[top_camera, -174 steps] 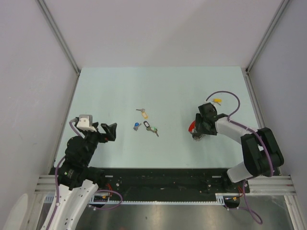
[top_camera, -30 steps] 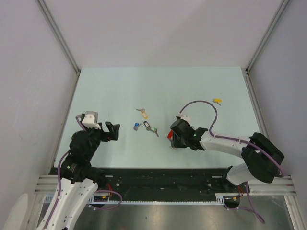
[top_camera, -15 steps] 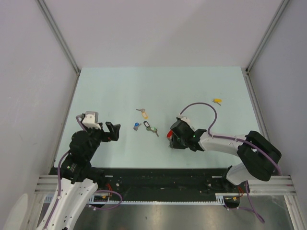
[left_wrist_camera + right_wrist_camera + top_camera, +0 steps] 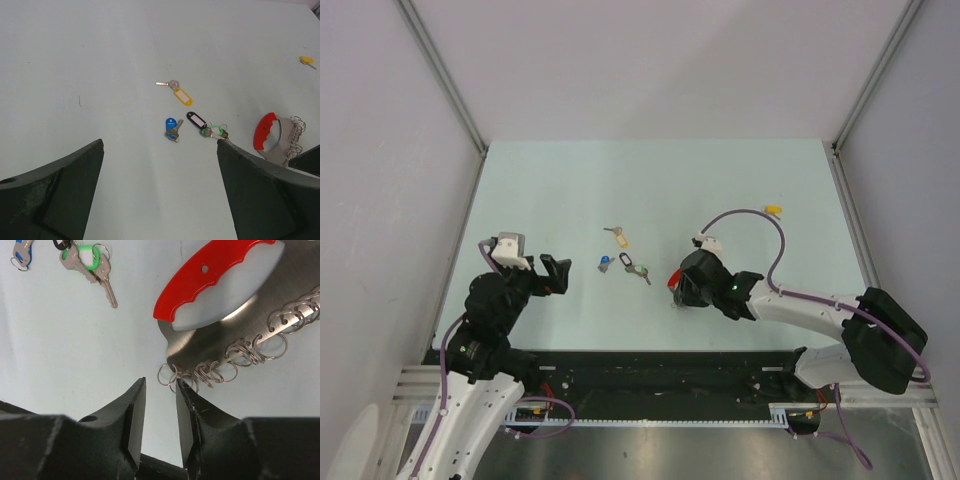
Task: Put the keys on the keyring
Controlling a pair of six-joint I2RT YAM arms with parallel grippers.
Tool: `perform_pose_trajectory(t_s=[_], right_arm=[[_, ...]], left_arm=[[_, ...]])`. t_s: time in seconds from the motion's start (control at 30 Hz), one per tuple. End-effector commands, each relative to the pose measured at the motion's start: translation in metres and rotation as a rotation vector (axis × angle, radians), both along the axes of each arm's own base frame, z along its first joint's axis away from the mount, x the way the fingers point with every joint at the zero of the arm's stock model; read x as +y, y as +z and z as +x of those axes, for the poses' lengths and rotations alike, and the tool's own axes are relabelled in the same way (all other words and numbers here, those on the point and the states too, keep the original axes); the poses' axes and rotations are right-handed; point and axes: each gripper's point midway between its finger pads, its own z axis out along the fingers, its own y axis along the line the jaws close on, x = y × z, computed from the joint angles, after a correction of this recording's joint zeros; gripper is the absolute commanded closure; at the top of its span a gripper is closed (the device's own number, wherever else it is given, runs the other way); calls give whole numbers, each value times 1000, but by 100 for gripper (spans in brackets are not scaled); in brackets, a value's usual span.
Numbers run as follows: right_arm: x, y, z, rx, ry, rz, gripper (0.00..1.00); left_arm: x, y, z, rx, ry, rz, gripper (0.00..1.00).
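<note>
The keyring (image 4: 210,277) has a red curved grip, a steel plate and a row of small split rings (image 4: 220,371). It lies flat on the table, just ahead of my right gripper (image 4: 160,381). The jaws stand a little apart with only table between them, and the right fingertip (image 4: 181,387) is against the nearest rings. From above, the keyring (image 4: 673,282) is right of a cluster of keys: yellow-tagged (image 4: 618,237), blue (image 4: 605,265), black and green (image 4: 634,267). Another yellow key (image 4: 774,211) lies far right. My left gripper (image 4: 555,272) hovers wide open, left of the keys (image 4: 171,127).
The right arm's purple cable (image 4: 750,215) loops over the table between the keyring and the far yellow key. Metal frame posts (image 4: 460,110) and white walls bound the table on the left, right and back.
Over several seconds the right gripper brought the keyring leftward, close to the key cluster. In the last second its jaws have parted slightly and the arm has shifted a little. The left arm is still.
</note>
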Motion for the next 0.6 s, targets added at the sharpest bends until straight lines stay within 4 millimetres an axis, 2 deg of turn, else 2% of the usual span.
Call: perform_pose_trajectory(t_s=[0.0,0.2,0.57], right_arm=[[3,-2,4,-22,12,-16,66],[11,-6,-2,6,44,-5,70],[11,-22,-2,51,26,-19,72]], left_arm=[[-4,0,0,-7,-25,12,0],[-4,-1,1,-4,-27,15,0],[-4,-1,0,-4,-30,14,0]])
